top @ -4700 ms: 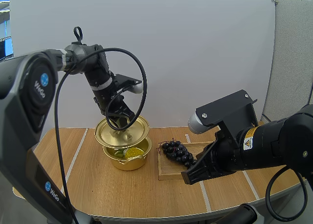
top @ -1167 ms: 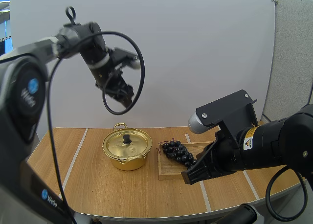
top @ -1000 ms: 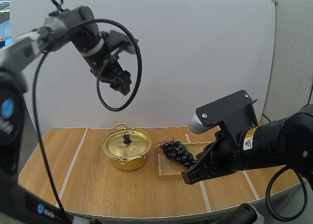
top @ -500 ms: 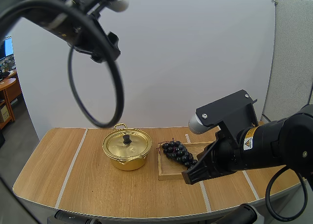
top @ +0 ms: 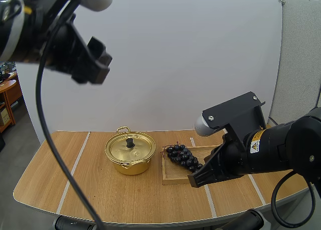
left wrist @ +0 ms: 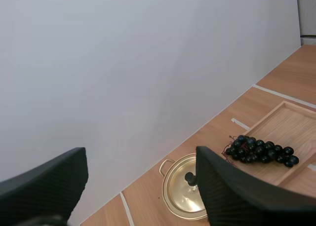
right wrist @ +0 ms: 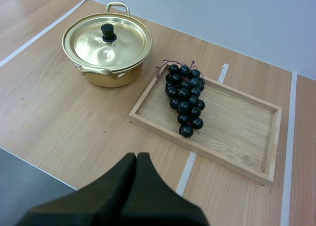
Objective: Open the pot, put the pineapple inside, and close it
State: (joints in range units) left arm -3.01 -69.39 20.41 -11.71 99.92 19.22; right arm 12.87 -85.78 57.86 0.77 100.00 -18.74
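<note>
Seen from above, the lidded pot (top: pixel 129 157) sits on the table (top: pixel 100 195) just beside the wooden tray (top: pixel 173 176) holding grapes (top: pixel 183 156), with the left arm (top: pixel 55 39) high up and the right arm (top: pixel 261 149) low by the tray. Down the left wrist, the left gripper (left wrist: pixel 140 159) has its fingers wide apart, well above the pot. Down the right wrist, the right gripper (right wrist: pixel 137 159) has its fingers pressed together on nothing, short of the tray.

Count: 1 pot (top: pixel 120 166), 1 lid (top: pixel 120 148) with 1 black knob (top: pixel 130 141). 1 bunch of grapes (top: pixel 183 155). 1 wooden tray (top: pixel 173 176). 1 table (top: pixel 100 195) with 3 white lines (top: pixel 74 164). 2 grippers: 1 left gripper (left wrist: pixel 140 154) with fingers apart, 1 right gripper (right wrist: pixel 137 156) with fingers pressed together.
</note>
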